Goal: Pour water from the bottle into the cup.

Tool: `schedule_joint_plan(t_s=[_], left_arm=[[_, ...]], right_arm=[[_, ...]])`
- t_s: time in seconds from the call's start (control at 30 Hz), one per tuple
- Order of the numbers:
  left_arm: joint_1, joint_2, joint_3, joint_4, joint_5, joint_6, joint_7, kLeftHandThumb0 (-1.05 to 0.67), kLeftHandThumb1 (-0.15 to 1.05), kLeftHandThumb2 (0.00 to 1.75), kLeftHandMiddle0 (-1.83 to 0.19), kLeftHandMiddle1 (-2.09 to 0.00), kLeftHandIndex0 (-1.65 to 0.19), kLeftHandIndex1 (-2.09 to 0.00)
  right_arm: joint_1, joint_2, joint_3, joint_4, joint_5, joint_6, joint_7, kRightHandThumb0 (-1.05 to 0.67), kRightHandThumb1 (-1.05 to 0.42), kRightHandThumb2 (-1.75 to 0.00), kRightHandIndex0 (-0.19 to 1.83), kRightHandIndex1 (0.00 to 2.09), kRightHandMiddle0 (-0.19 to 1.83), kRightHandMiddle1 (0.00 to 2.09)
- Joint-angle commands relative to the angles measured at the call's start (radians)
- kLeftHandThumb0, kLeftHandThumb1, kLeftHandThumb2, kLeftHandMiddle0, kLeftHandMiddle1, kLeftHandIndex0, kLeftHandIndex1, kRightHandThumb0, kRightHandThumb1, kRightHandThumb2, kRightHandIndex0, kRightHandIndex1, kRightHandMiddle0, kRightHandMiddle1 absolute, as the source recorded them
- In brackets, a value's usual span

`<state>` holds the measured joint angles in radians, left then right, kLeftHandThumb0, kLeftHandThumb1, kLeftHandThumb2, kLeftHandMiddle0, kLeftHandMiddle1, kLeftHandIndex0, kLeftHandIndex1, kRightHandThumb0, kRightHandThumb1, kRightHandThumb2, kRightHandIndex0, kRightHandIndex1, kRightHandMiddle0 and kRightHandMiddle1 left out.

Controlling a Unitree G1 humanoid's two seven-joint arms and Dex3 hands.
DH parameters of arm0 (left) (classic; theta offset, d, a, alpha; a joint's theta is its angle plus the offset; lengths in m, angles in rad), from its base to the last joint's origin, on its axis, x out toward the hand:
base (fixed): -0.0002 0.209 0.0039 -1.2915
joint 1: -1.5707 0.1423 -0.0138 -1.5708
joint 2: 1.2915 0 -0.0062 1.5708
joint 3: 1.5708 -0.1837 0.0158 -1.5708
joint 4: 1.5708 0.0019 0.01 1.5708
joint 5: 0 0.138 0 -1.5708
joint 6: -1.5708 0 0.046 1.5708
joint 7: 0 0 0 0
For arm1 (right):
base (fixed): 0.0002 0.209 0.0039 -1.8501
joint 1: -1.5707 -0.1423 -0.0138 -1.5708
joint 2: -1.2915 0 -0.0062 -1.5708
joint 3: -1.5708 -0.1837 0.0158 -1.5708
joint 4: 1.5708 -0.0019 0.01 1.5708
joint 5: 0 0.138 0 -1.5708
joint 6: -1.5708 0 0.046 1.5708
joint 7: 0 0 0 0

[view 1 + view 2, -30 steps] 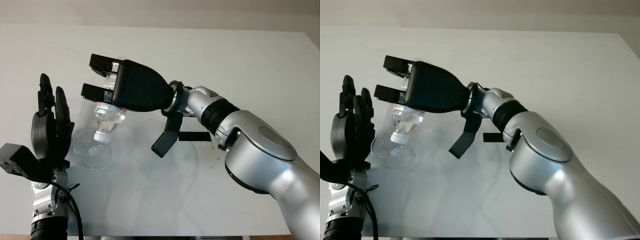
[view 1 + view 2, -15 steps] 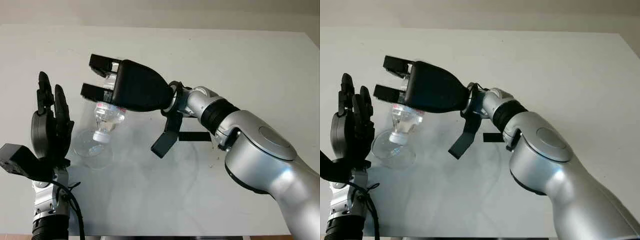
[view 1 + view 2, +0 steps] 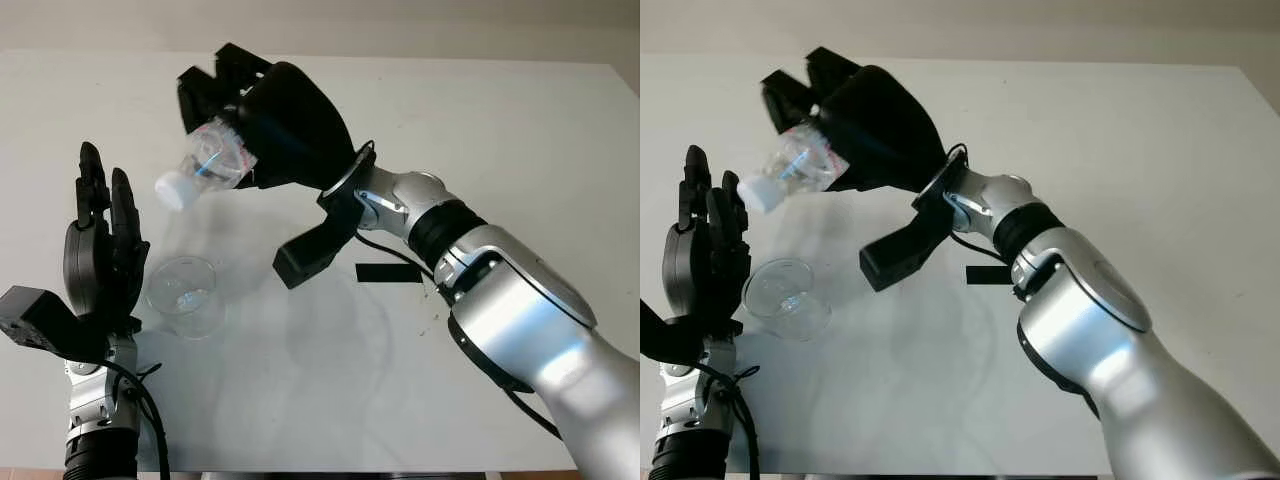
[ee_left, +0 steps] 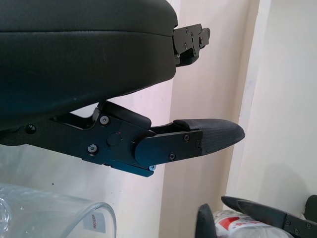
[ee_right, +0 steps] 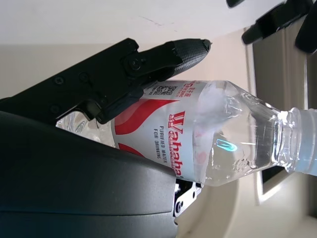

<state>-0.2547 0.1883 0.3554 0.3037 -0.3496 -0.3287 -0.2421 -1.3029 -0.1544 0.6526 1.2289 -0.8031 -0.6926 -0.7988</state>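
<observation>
Right hand point(image 3: 255, 115): raised above the far-left part of the table; its black fingers point(image 5: 163, 57) are clamped around a clear water bottle.
Water bottle point(image 3: 205, 168): held lying nearly level in the air, neck directed toward the robot's left and tipped slightly down. A red and white label reading "Wahaha" is seen in the right wrist view point(image 5: 163, 124). The white neck end point(image 3: 172, 190) is seen at the left; a white cap is on.
Bottle against cup: the bottle is held well above the cup and a little beyond it; the two are apart, and no stream is seen between them.
Cup point(image 3: 185, 297): a clear plastic cup, standing upright on the table at the near left, mouth up. Some glints are noted inside near its bottom; the amount of water cannot be told.
Left hand point(image 3: 102, 262): open, nothing held, held nearly level just beside the cup on its left side, fingers pointed forward. Contact with the cup cannot be told.
Table point(image 3: 520, 140): white, plain surface.
Black strip point(image 3: 388, 273): a small dark rectangular piece lying flat on the table, to the right of the cup, partly under the right forearm.
Right arm point(image 3: 500, 300): silver, stretched across from the bottom right toward the upper left.
</observation>
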Motion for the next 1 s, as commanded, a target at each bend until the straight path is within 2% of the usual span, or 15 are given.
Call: schedule_joint_plan(t_s=[0.0, 0.13, 0.2, 0.33, 0.47, 0.6, 0.7, 0.97], left_arm=[[0.027, -0.017, -0.001, 0.033, -0.008, -0.005, -0.008, -0.72, 1.05, 0.53, 0.16, -0.05, 0.17, -0.05], [0.029, -0.016, 0.001, 0.033, -0.006, 0.003, -0.003, -0.72, 1.05, 0.52, 0.15, -0.05, 0.16, -0.05], [0.031, -0.015, 0.001, 0.033, -0.008, 0.008, -0.004, -0.72, 1.05, 0.52, 0.15, -0.05, 0.16, -0.05], [0.031, -0.017, 0.001, 0.039, -0.018, 0.013, -0.016, -0.73, 1.05, 0.52, 0.15, -0.05, 0.16, -0.05], [0.028, -0.017, -0.002, 0.046, -0.023, 0.014, -0.035, -0.72, 1.05, 0.55, 0.18, -0.04, 0.18, -0.04], [0.021, -0.016, -0.003, 0.058, -0.028, 0.015, -0.052, -0.72, 1.05, 0.55, 0.19, -0.03, 0.19, -0.02], [0.013, -0.016, -0.002, 0.078, -0.032, 0.006, -0.065, -0.72, 1.05, 0.57, 0.19, -0.02, 0.19, -0.01], [0.011, -0.007, -0.001, 0.091, -0.036, 0.002, -0.088, -0.72, 1.05, 0.61, 0.19, 0.00, 0.19, 0.00]], right_arm=[[0.020, -0.003, -0.068, -0.024, 0.075, -0.016, 0.074, -0.44, -1.05, -0.34, 1.19, 2.09, 0.88, 2.09], [0.104, 0.011, -0.248, -0.038, 0.339, -0.065, 0.390, -0.41, -1.05, -0.38, 1.26, 2.09, 0.90, 2.09], [0.155, 0.016, -0.337, -0.062, 0.482, -0.045, 0.580, -0.41, -1.05, -0.41, 1.28, 2.09, 0.90, 2.09], [0.267, 0.000, -0.458, -0.172, 0.674, 0.064, 0.846, -0.40, -1.05, -0.44, 1.18, 2.09, 0.86, 2.09], [0.413, -0.025, -0.547, -0.393, 0.822, 0.241, 1.021, -0.41, -1.05, -0.44, 1.09, 2.09, 0.83, 2.09], [0.561, -0.046, -0.614, -0.660, 0.932, 0.496, 1.102, -0.42, -1.05, -0.42, 0.99, 2.09, 0.70, 2.09], [0.649, -0.056, -0.652, -0.807, 0.974, 0.629, 1.113, -0.42, -1.05, -0.41, 0.98, 2.09, 0.66, 2.09], [0.784, -0.082, -0.719, -1.030, 0.994, 0.747, 1.100, -0.42, -1.05, -0.37, 0.96, 2.09, 0.64, 2.09]])
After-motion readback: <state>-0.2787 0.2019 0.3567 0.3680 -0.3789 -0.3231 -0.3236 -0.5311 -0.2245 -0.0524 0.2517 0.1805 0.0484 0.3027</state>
